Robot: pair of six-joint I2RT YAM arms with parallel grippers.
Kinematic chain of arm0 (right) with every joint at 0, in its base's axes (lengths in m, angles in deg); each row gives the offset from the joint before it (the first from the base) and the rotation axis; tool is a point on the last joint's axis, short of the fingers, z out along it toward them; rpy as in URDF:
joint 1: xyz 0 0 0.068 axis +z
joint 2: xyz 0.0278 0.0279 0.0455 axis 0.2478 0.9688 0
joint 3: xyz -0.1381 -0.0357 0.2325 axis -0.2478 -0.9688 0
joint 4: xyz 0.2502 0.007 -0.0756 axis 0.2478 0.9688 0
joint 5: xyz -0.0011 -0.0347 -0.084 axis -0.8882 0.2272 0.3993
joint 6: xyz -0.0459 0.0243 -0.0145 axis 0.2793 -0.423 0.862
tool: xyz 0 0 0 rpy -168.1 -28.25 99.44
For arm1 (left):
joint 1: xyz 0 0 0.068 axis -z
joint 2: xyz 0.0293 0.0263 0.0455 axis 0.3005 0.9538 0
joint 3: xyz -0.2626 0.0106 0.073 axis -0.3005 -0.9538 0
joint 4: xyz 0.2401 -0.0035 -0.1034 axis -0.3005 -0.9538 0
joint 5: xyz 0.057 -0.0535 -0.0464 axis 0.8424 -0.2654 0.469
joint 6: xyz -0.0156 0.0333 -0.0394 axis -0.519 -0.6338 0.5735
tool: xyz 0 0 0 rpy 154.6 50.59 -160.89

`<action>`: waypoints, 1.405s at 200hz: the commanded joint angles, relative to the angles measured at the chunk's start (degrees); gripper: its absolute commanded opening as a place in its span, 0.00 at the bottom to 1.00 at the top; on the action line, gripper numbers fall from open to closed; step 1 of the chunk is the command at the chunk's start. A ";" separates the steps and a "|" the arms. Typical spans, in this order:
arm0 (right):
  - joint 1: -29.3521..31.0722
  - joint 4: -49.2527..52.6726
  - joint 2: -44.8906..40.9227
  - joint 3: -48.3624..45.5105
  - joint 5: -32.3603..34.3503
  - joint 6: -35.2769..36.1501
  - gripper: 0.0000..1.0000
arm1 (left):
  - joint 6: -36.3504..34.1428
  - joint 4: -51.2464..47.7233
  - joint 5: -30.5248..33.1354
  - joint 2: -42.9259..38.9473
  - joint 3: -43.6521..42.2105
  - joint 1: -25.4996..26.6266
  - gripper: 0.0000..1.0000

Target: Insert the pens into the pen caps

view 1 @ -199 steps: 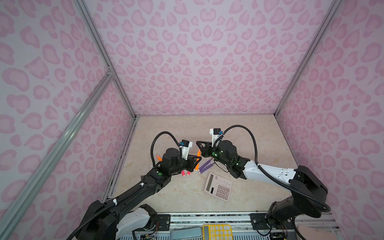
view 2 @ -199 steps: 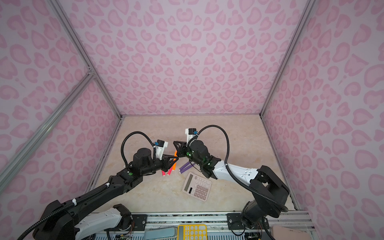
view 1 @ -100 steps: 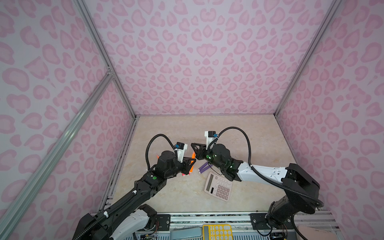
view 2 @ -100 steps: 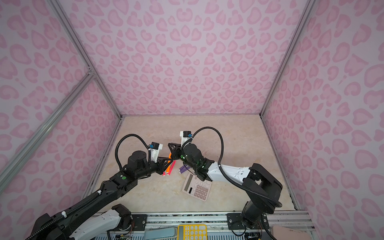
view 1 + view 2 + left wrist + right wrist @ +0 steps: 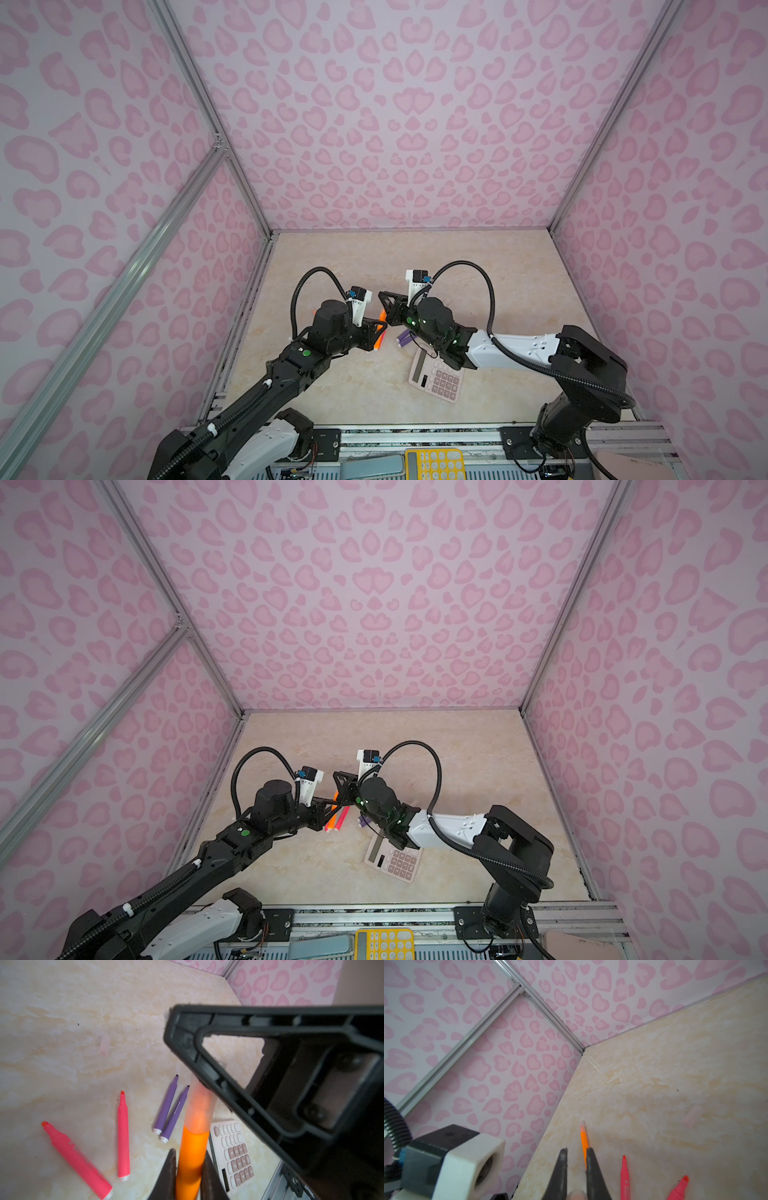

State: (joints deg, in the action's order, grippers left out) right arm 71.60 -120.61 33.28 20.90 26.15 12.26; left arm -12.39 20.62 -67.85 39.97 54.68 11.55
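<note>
Two pink pens (image 5: 76, 1159) (image 5: 123, 1138), two purple pens (image 5: 166, 1105) (image 5: 175, 1114), one calculator (image 5: 234, 1153)

Whole booth is papered in pink heart-and-leopard walls (image 5: 395, 104), with bare aluminium struts (image 5: 124, 266) up the corners and one slanting across the left side. The floor is a beige marble-look table (image 5: 415, 257). A pinkish calculator (image 5: 438, 380) with mauve keys lies askew near the front, right of centre in both top views. Past the front metal rail (image 5: 415, 434) there's a yellow keypad thing (image 5: 434, 465), a grey-blue slab (image 5: 372, 467) just beside it, and something pale pink (image 5: 636, 467) in the corner.
</note>
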 commanded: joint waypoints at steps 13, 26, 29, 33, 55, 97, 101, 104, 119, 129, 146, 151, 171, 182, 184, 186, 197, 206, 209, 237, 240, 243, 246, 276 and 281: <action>1.94 5.14 0.57 -1.03 -6.11 -0.80 0.00 | 6.17 8.70 18.89 -0.12 3.02 -2.88 0.04; 2.03 4.47 0.62 -1.33 -5.98 -0.96 0.00 | 6.68 8.48 18.25 -0.61 3.32 -3.52 0.04; 1.99 4.32 0.61 -1.35 -5.98 -1.07 0.00 | 6.84 8.42 17.92 -0.71 3.37 -3.81 0.04; 2.00 4.18 0.60 -1.52 -5.98 -1.19 0.00 | 7.02 8.46 17.44 -0.84 3.41 -4.13 0.04; 2.27 3.77 0.61 -1.82 -6.04 -1.31 0.00 | 8.77 8.69 14.02 -1.00 3.57 -6.48 0.04; 3.69 3.11 0.68 -1.92 -5.43 -0.95 0.00 | 10.39 9.95 9.92 -0.05 3.59 -9.05 0.04; 3.78 3.05 0.71 -1.95 -5.38 -1.03 0.00 | 10.37 9.94 9.91 -0.02 3.57 -9.15 0.04; 3.82 2.96 0.74 -2.00 -5.36 -1.04 0.00 | 10.47 9.89 9.91 -0.04 3.65 -9.16 0.04; 4.16 2.71 0.82 -2.10 -4.95 -1.60 0.00 | 10.61 9.44 10.04 -0.12 3.75 -9.43 0.04; 4.65 1.85 0.73 -2.71 -4.20 -2.00 0.00 | 11.01 9.35 10.10 -0.36 3.68 -9.60 0.04; 5.73 1.84 0.52 -3.07 -2.95 -2.45 0.00 | 11.20 9.07 10.17 -0.54 3.85 -10.01 0.04; 6.07 1.89 0.60 -3.09 -2.50 -2.58 0.00 | 11.19 8.96 10.15 -0.57 3.84 -10.04 0.04; 7.48 1.41 0.92 -2.98 -1.83 -2.85 0.00 | 11.36 8.50 10.26 -0.42 4.22 -10.22 0.04; 7.86 1.31 0.97 -3.05 -1.33 -2.90 0.00 | 11.36 8.43 10.26 -0.48 4.17 -10.31 0.04; 7.87 1.31 1.00 -3.13 -1.23 -2.94 0.00 | 11.41 8.49 10.22 -0.48 4.15 -10.29 0.04; 7.87 1.33 1.04 -3.18 -1.15 -2.98 0.00 | 11.44 8.42 10.23 -0.51 4.12 -10.31 0.04; 7.74 1.31 0.69 -3.48 -0.53 -2.99 0.00 | 11.45 8.51 10.25 -0.60 3.90 -10.35 0.04; 7.29 1.53 0.21 -3.70 -0.30 -2.90 0.00 | 11.36 8.55 10.26 -0.72 3.89 -10.40 0.04; 7.10 1.52 0.06 -3.89 -0.15 -2.90 0.00 | 11.34 8.50 10.25 -0.82 3.95 -10.40 0.04; 3.89 1.11 -1.45 -4.96 -0.77 -3.22 0.00 | 11.10 8.36 10.22 -1.18 3.67 -10.40 0.04; 3.60 1.04 -1.49 -5.01 -0.92 -3.35 0.00 | 11.10 8.42 10.26 -1.13 3.60 -10.40 0.04; 3.23 1.01 -1.53 -4.97 -1.16 -3.53 0.00 | 11.10 8.39 10.17 -1.14 3.53 -10.38 0.04; 2.77 0.87 -1.53 -4.96 -1.63 -3.72 0.00 | 11.10 8.49 10.17 -1.16 3.48 -10.40 0.04; 1.04 0.27 -1.59 -4.19 -4.14 -3.23 0.00 | 10.97 8.44 10.22 -1.30 3.20 -10.39 0.04; 1.09 0.40 -1.71 -3.72 -4.58 -2.74 0.03 | 10.97 8.38 10.18 -1.36 3.12 -10.40 0.04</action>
State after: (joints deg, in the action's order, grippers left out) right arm 72.67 -126.22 31.99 17.21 27.36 6.99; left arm -7.63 18.21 -83.13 38.85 57.06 3.13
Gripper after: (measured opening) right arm 0.118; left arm 0.192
